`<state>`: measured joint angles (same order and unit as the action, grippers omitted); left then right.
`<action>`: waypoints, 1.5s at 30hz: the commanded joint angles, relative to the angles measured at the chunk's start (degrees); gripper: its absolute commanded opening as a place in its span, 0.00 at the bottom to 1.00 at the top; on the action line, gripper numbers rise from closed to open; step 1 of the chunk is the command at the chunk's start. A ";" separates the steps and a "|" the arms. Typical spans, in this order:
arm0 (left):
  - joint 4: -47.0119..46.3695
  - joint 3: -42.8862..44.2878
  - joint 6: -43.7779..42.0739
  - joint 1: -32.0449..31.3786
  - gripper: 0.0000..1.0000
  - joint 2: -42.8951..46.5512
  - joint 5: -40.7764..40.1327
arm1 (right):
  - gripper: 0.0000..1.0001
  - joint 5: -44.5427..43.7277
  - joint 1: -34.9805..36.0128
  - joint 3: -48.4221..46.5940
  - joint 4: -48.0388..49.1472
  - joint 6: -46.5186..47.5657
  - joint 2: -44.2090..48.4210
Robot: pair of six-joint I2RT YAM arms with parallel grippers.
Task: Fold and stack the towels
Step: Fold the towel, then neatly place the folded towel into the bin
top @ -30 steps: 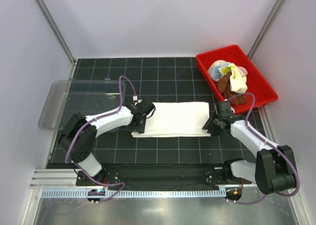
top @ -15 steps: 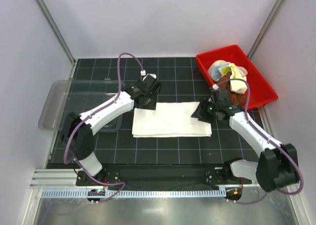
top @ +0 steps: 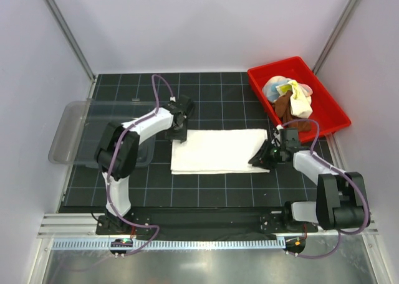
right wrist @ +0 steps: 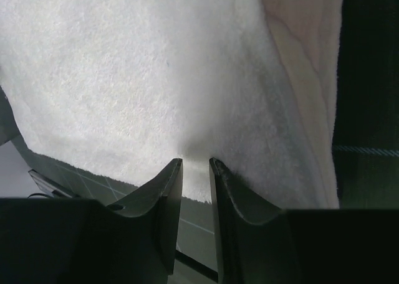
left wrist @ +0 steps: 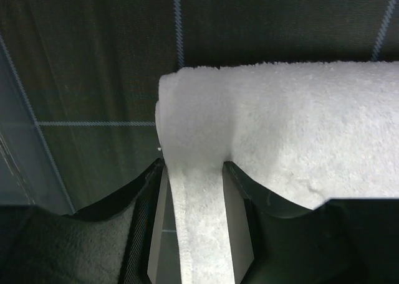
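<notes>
The large cream-white towel [top: 218, 150] lies folded into a long rectangle in the middle of the black mat. My left gripper [top: 178, 133] sits at its far left corner. In the left wrist view that gripper [left wrist: 193, 167] is part open around a ridge of the cream-white towel [left wrist: 299, 122], which fills the gap between its fingers. My right gripper [top: 262, 157] is low at the towel's right edge, near the front corner. Seen from the right wrist, the right gripper [right wrist: 195, 162] has its jaws a narrow gap apart, tips at the towel [right wrist: 124, 66] edge, with no cloth pinched.
A red bin [top: 260, 83] at the back right holds a heap of small towels [top: 288, 96], among them a brown one [top: 285, 108] and a yellow one [top: 284, 86]. A clear plastic tray [top: 65, 131] lies at the mat's left edge.
The left gripper rose to the towel's far left corner, then came down on it. The right gripper reached in over the towel, then dropped back to its right edge and narrowed. The towel shifted slightly right.
</notes>
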<state>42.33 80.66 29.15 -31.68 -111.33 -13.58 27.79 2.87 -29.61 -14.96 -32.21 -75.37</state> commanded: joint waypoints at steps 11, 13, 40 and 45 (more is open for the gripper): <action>4.71 -4.70 -0.85 0.30 0.67 19.12 7.67 | 0.37 -2.04 -0.68 -4.85 -7.19 1.62 11.30; 2.95 -8.31 1.34 1.01 0.69 21.66 9.62 | 0.40 -1.43 -0.68 -5.20 -7.28 1.71 12.53; -6.03 -15.71 10.58 0.92 0.67 17.64 10.95 | 0.31 -7.66 11.64 -8.02 12.68 -7.70 -14.37; -8.57 -18.52 12.07 0.31 0.67 16.85 10.95 | 0.31 -8.81 10.75 -6.25 11.36 -7.08 -11.03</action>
<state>36.75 63.33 39.33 -30.83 -93.84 -2.85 23.42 14.04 -36.95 -1.98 -40.16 -87.81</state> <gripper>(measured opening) 0.670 0.307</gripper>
